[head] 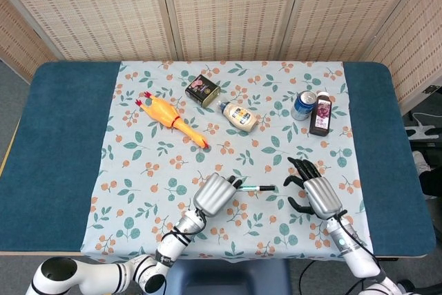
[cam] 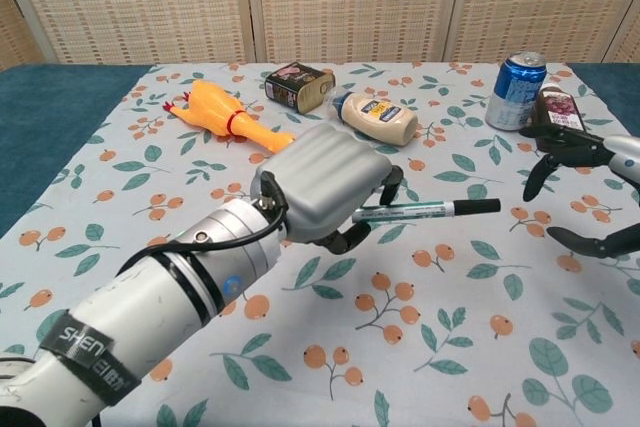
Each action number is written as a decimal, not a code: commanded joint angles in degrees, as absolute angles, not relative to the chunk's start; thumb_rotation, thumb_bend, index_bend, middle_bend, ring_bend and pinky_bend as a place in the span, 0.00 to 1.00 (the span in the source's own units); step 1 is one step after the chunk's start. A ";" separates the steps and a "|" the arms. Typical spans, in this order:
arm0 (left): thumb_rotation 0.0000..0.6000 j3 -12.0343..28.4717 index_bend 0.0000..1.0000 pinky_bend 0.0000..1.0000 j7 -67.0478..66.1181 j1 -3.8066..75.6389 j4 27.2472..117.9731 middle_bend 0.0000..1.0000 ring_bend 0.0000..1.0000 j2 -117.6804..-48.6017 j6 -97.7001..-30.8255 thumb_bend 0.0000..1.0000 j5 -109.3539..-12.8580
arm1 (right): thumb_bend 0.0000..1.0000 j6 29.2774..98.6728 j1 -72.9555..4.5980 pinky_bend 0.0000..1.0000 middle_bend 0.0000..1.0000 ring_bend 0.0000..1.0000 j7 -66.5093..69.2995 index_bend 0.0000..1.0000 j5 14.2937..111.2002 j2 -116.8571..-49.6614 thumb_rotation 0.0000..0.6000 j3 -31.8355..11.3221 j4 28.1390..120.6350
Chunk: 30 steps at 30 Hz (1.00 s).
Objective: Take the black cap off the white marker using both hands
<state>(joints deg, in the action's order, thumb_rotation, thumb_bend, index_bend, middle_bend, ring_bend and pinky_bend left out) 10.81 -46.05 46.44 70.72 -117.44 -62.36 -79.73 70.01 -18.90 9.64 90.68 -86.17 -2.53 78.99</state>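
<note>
While its fingers curl around the barrel, the left hand (cam: 325,190) grips the white marker (cam: 415,211) and holds it level above the tabletop (head: 62,143), over the near middle of the leaf-and-berry cloth (head: 159,150). From the hand the marker juts toward the robot's right, and the black cap (cam: 477,207) is on its free tip. Off that tip, near but not touching, the right hand (head: 314,188) holds nothing, its dark fingers (cam: 560,140) spread apart and curved toward the cap. Farther back on the cloth lie a yellow rubber chicken (head: 170,119), a dark tin (head: 202,90) and a squeeze bottle (head: 239,117), with a blue can (head: 303,105) standing and a dark juice bottle (head: 321,113) lying just beside each other at the far right
</note>
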 commanded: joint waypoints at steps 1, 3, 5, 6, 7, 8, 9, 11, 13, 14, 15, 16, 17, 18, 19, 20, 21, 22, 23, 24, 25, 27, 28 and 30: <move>1.00 10.75 0.83 1.00 -47.67 46.11 72.14 0.96 0.99 -117.24 -61.59 0.43 -77.92 | 0.28 72.35 -19.55 0.00 0.00 0.00 13.18 0.41 92.79 -87.81 1.00 -2.28 75.88; 1.00 10.80 0.83 1.00 -47.99 46.15 72.77 0.96 0.99 -117.43 -61.46 0.43 -77.46 | 0.29 72.31 -19.87 0.00 0.00 0.00 15.17 0.41 92.92 -88.23 1.00 -2.14 74.96; 1.00 10.75 0.83 1.00 -48.31 46.34 72.99 0.96 0.99 -117.85 -61.53 0.43 -77.44 | 0.29 71.70 -20.35 0.00 0.00 0.00 17.81 0.41 92.91 -88.45 1.00 -1.83 74.32; 1.00 10.75 0.83 1.00 -48.42 46.46 73.00 0.96 0.99 -118.05 -61.50 0.43 -77.41 | 0.29 71.50 -20.50 0.00 0.00 0.00 18.54 0.41 92.86 -88.54 1.00 -1.73 74.01; 1.00 10.76 0.83 1.00 -48.58 46.57 72.99 0.96 0.99 -118.24 -61.46 0.42 -77.35 | 0.29 71.39 -20.62 0.00 0.00 0.00 18.98 0.41 92.83 -88.66 1.00 -1.66 73.68; 1.00 10.77 0.82 1.00 -48.88 46.70 72.94 0.96 0.99 -118.47 -61.44 0.42 -77.28 | 0.29 71.30 -20.78 0.00 0.00 0.00 19.54 0.42 92.83 -88.82 1.00 -1.57 73.31; 1.00 10.76 0.82 1.00 -49.12 46.78 72.89 0.96 0.99 -118.63 -61.48 0.43 -77.24 | 0.29 71.18 -20.89 0.00 0.00 0.00 20.08 0.42 92.79 -88.91 1.00 -1.49 73.13; 1.00 10.74 0.82 1.00 -49.59 46.92 72.72 0.96 0.99 -119.00 -61.50 0.43 -77.08 | 0.29 70.72 -21.20 0.00 0.00 0.00 21.70 0.43 92.57 -89.04 1.00 -1.33 72.93; 1.00 10.88 0.82 1.00 -49.74 47.04 72.51 0.96 0.99 -119.32 -61.44 0.43 -76.80 | 0.29 70.29 -21.45 0.00 0.00 0.00 22.77 0.44 92.42 -89.14 1.00 -1.16 72.75; 1.00 11.00 0.82 1.00 -49.98 47.17 72.30 0.96 0.99 -119.44 -61.38 0.43 -76.65 | 0.29 70.08 -21.55 0.00 0.00 0.00 23.20 0.44 92.29 -89.27 1.00 -1.04 72.65; 1.00 11.07 0.82 1.00 -50.13 47.26 72.17 0.96 0.99 -119.48 -61.33 0.43 -76.55 | 0.29 69.87 -21.64 0.00 0.00 0.00 23.49 0.44 92.22 -89.32 1.00 -0.91 72.65; 1.00 11.18 0.82 1.00 -50.17 47.33 72.11 0.96 0.99 -119.50 -61.31 0.43 -76.45 | 0.29 69.68 -21.74 0.00 0.00 0.00 23.90 0.44 92.23 -89.34 1.00 -0.75 72.71; 1.00 11.35 0.82 1.00 -50.10 47.42 72.05 0.96 0.99 -119.47 -61.27 0.42 -76.31 | 0.29 69.50 -21.87 0.00 0.00 0.00 24.42 0.44 92.20 -89.40 1.00 -0.64 72.74; 1.00 11.44 0.81 1.00 -50.07 47.48 72.03 0.96 0.99 -119.36 -61.23 0.42 -76.24 | 0.29 69.29 -21.98 0.00 0.00 0.00 24.68 0.44 92.15 -89.43 1.00 -0.55 72.71; 1.00 11.53 0.81 1.00 -50.06 47.52 72.04 0.96 0.99 -119.27 -61.27 0.42 -76.19 | 0.29 69.03 -22.08 0.00 0.00 0.00 24.98 0.44 92.06 -89.41 1.00 -0.44 72.75; 1.00 11.65 0.81 1.00 -49.98 47.57 72.09 0.96 0.99 -119.19 -61.32 0.42 -76.12 | 0.29 68.66 -22.26 0.00 0.00 0.00 25.32 0.44 91.86 -89.41 1.00 -0.41 72.77; 1.00 11.72 0.81 1.00 -49.94 47.61 72.16 0.96 0.99 -119.13 -61.33 0.42 -76.05 | 0.30 68.41 -22.41 0.00 0.00 0.00 25.52 0.44 91.70 -89.46 1.00 -0.44 72.71; 1.00 11.77 0.81 1.00 -49.93 47.64 72.30 0.96 0.99 -119.03 -61.33 0.42 -75.95 | 0.30 68.13 -22.58 0.00 0.00 0.00 25.71 0.44 91.48 -89.59 1.00 -0.49 72.53; 1.00 11.79 0.81 1.00 -49.86 47.68 72.45 0.96 0.99 -118.98 -61.34 0.42 -75.91 | 0.30 67.97 -22.72 0.00 0.00 0.00 25.86 0.44 91.36 -89.73 1.00 -0.55 72.38; 1.00 11.80 0.81 1.00 -49.76 47.70 72.61 0.96 0.99 -118.92 -61.35 0.42 -75.89 | 0.30 67.87 -22.86 0.00 0.00 0.00 26.00 0.44 91.30 -89.85 1.00 -0.59 72.30; 1.00 11.80 0.81 1.00 -49.69 47.71 72.75 0.96 0.99 -118.85 -61.35 0.42 -75.82 | 0.30 67.83 -22.99 0.00 0.00 0.00 26.16 0.44 91.30 -89.95 1.00 -0.63 72.20; 1.00 11.72 0.81 1.00 -49.63 47.73 73.01 0.96 0.99 -118.70 -61.33 0.42 -75.72 | 0.31 68.00 -23.17 0.00 0.00 0.00 26.32 0.44 91.50 -90.11 1.00 -0.56 71.99; 1.00 11.67 0.81 1.00 -49.62 47.73 73.12 0.96 0.99 -118.64 -61.31 0.42 -75.64 | 0.32 68.12 -23.19 0.00 0.00 0.00 26.20 0.44 91.53 -90.22 1.00 -0.54 71.88; 1.00 11.61 0.81 1.00 -49.60 47.76 73.31 0.96 0.99 -118.56 -61.30 0.42 -75.50 | 0.33 68.08 -23.27 0.00 0.00 0.00 25.97 0.45 91.33 -90.38 1.00 -0.56 71.82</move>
<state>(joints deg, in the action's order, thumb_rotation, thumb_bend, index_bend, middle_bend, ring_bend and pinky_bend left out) 11.62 -49.60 47.75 73.31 -118.57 -61.30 -75.51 68.10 -23.25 25.99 91.38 -90.35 -0.55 71.83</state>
